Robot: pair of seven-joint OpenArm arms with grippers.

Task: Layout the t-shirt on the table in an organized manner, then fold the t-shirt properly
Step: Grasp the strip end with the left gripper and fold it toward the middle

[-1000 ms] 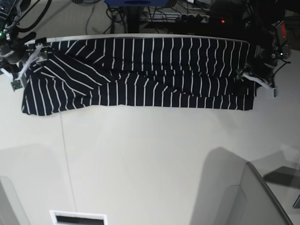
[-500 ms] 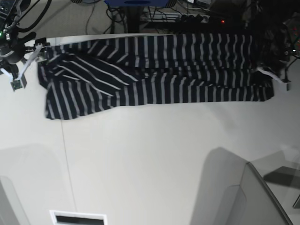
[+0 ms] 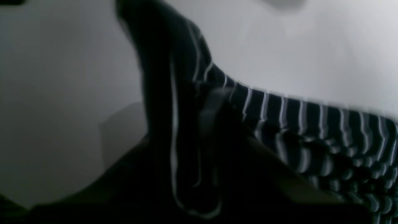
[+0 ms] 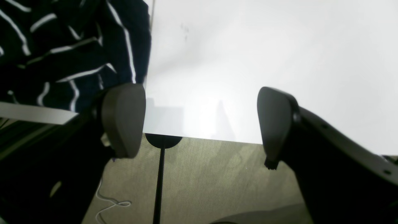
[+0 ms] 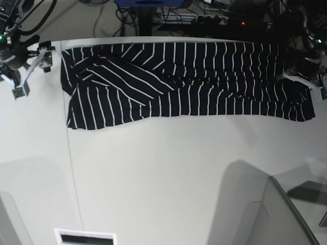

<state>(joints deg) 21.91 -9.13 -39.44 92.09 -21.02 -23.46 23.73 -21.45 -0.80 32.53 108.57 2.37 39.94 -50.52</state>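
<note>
The dark navy white-striped fabric t-shirt lies along the off-white table's far edge, long axis nine-to-three. The left gripper seems clenched on its three-o'clock end; the right gripper, released, stands clear at nine.

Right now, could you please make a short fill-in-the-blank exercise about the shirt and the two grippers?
1. The t-shirt is dark with thin ____ stripes.
2. The right gripper has its jaws ____, holding nothing.
3. The left gripper is shut on the ____.
4. The shirt lies along the far edge of the ____.

Missing words: white; open; t-shirt; table
</note>
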